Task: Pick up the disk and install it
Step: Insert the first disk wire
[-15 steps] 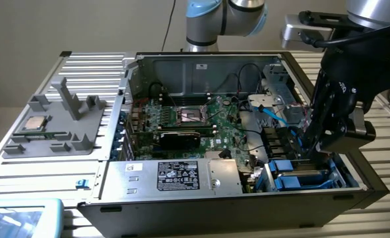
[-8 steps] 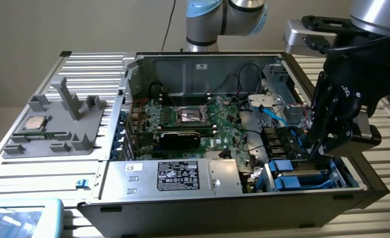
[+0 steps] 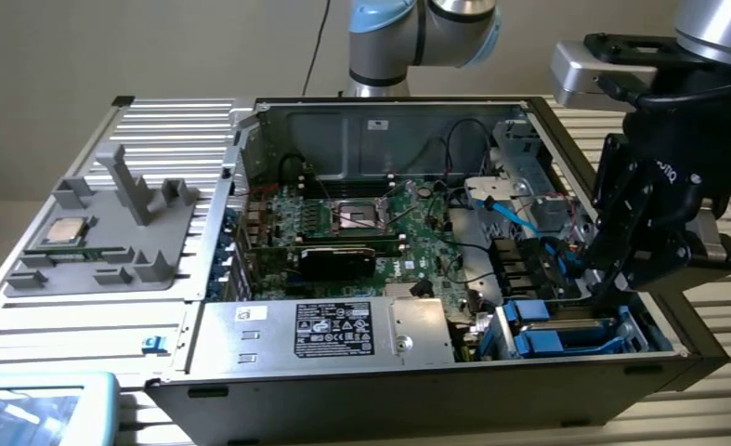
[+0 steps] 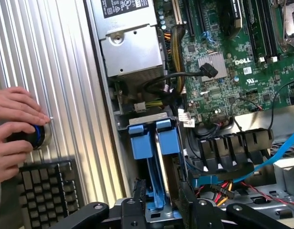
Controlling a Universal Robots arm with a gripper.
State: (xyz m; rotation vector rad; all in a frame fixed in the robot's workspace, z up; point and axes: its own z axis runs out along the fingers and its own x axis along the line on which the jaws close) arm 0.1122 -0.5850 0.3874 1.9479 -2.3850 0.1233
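The disk [image 4: 155, 143] stands on edge in its bright blue carrier, down in the drive bay at the front corner of the open computer case [image 3: 235, 186]. In the exterior view the carrier's blue frame [image 3: 561, 336] shows in that bay on the exterior view's right. My gripper [image 3: 616, 283] hangs just over the bay. In the wrist view my gripper [image 4: 163, 207] has one black finger on each side of the blue carrier, and the fingers [image 4: 138, 202] look shut against it. The disk's lower part is hidden inside the bay.
A silver power supply box [image 3: 340, 327] sits beside the bay, with the motherboard [image 3: 365, 223] and loose cables behind it. A blue cable [image 3: 514, 212] runs beside the bay. A grey fixture [image 3: 105, 237] holds a CPU chip [image 3: 65, 230]. A person's hands [image 4: 15, 129] rest on a knob near a keyboard [image 4: 47, 191].
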